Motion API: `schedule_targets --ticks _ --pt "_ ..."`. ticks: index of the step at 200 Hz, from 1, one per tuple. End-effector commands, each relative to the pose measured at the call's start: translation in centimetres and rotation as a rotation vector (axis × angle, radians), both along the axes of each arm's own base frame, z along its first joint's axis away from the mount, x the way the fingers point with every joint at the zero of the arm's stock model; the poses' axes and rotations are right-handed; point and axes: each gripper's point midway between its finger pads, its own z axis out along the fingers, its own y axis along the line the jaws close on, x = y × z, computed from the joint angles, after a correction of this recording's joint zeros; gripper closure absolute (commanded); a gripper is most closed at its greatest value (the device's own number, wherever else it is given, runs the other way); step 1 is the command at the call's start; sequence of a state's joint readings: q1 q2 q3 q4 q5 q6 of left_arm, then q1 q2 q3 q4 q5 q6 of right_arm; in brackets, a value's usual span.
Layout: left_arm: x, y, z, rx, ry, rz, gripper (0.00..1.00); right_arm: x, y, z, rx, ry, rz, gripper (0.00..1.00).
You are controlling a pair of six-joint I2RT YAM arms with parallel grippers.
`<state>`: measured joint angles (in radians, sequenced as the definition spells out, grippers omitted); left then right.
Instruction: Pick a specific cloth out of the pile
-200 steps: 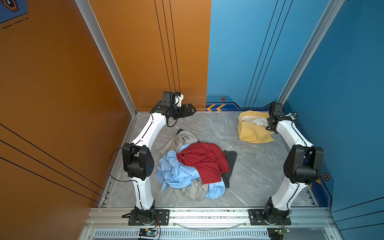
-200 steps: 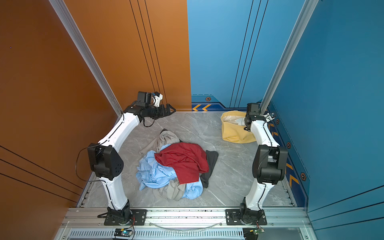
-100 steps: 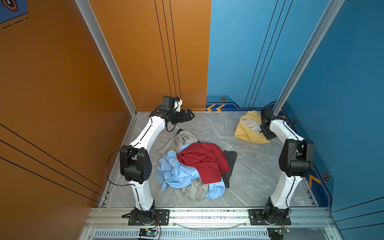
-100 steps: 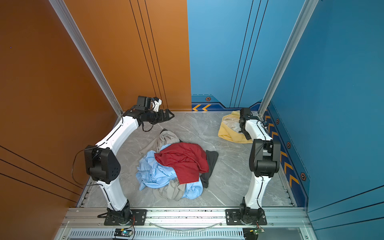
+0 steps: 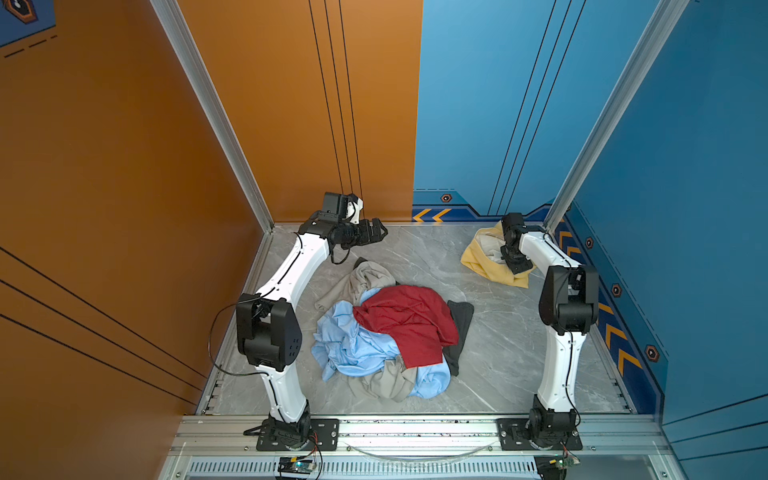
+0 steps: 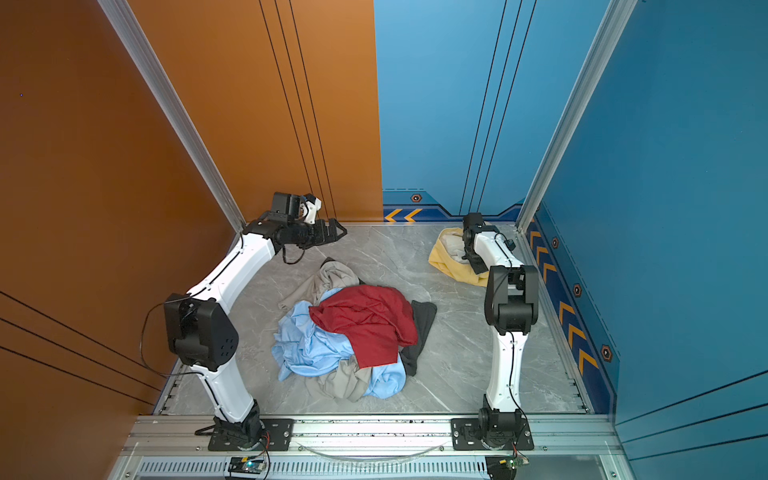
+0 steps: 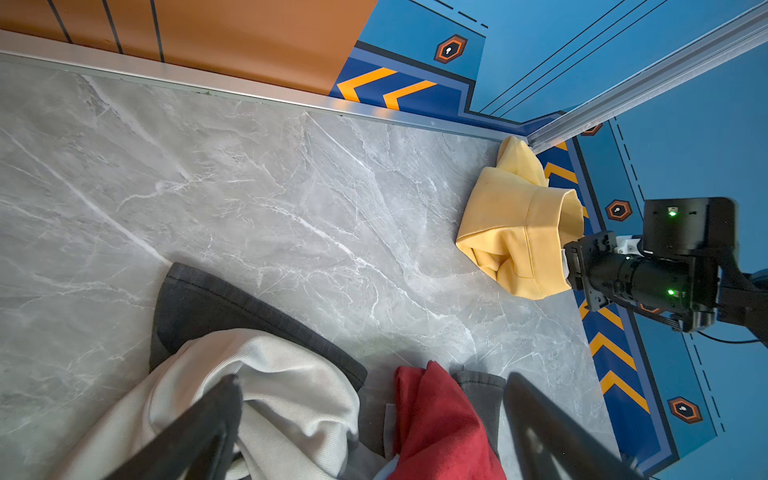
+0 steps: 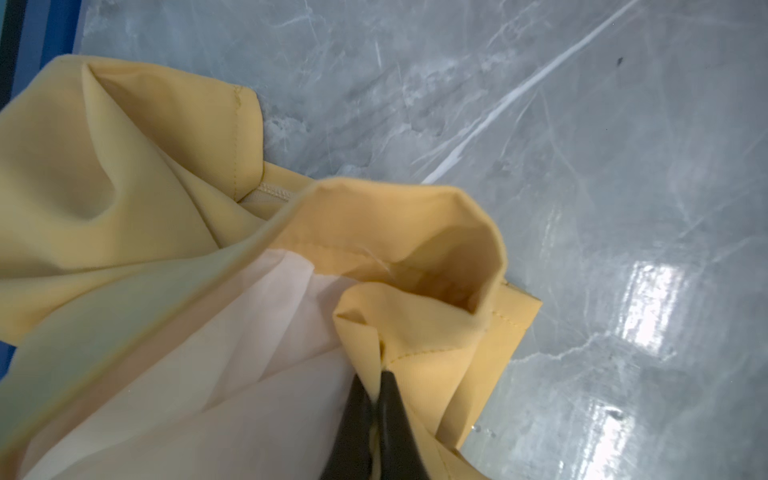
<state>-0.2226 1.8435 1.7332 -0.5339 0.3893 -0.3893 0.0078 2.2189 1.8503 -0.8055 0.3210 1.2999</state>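
R gripper (image 8: 377,384) jaws pinched tight on a fold of the cloth (image 5: 473,264), which lies at far-right corner of table (image 5: 519,353), well apart from pile (image 5: 386,332). R arm bent, elbow high. L gripper (image 5: 377,232) jaws wide, empty, beyond pile's far edge; L arm stretched fwd.

Compared to a second ago, the right gripper (image 8: 374,379) sits further in over the cloth (image 5: 478,261), which bunches up tighter and shifts slightly left (that arm's elbow tucks in too).
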Motion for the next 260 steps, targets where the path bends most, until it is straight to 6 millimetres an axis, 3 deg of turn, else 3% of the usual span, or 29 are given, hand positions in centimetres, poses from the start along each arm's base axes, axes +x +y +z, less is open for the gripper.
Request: schedule_targets --ticks 1,41,92,114,143,167,202,213,215,219,248,251,260 --pt "0.2 0.5 0.6 0.015 -0.024 0.005 0.02 -0.3 0.7 -1.0 0.022 0.055 0.005 0.93" --pt "0.7 0.4 0.2 0.006 -0.013 0.002 0.02 -0.7 0.3 -2.7 0.017 0.104 0.002 0.90" --pt "1.3 0.1 0.0 -0.004 -0.011 -0.008 0.02 -0.5 -1.5 -2.5 0.013 0.097 -0.017 0.78" --pt "1.5 0.1 0.2 -0.008 -0.015 -0.009 0.02 0.2 -2.4 -0.2 -0.019 0.062 0.011 0.63" --pt "1.5 -0.2 0.1 -0.013 -0.013 -0.015 0.02 1.6 -2.8 5.0 -0.105 -0.011 0.100 0.38" --pt "1.5 -0.5 0.1 -0.016 -0.012 -0.026 0.02 2.7 -2.3 8.7 -0.152 -0.075 0.191 0.24" --pt "1.4 -0.9 0.2 -0.019 -0.015 -0.037 0.02 4.0 -0.1 14.3 -0.253 -0.177 0.369 0.13" --pt "1.3 -0.9 0.2 -0.017 -0.015 -0.040 0.02 4.8 1.3 15.1 -0.282 -0.196 0.448 0.11" --pt "1.3 -1.0 0.3 -0.019 -0.016 -0.041 0.02 4.6 1.5 16.5 -0.292 -0.223 0.461 0.11" --pt "1.3 -1.0 0.2 -0.019 -0.015 -0.041 0.02 4.8 2.2 17.3 -0.300 -0.243 0.493 0.10" --pt "0.9 -1.1 0.0 -0.020 -0.008 -0.048 0.02 6.9 7.6 19.1 -0.266 -0.325 0.747 0.11" --pt "0.9 -1.1 -0.1 -0.018 -0.006 -0.048 0.02 7.3 8.2 17.9 -0.253 -0.309 0.777 0.12" --pt "0.8 -1.2 -0.1 -0.018 -0.005 -0.051 0.02 7.7 9.6 17.5 -0.245 -0.300 0.833 0.13"
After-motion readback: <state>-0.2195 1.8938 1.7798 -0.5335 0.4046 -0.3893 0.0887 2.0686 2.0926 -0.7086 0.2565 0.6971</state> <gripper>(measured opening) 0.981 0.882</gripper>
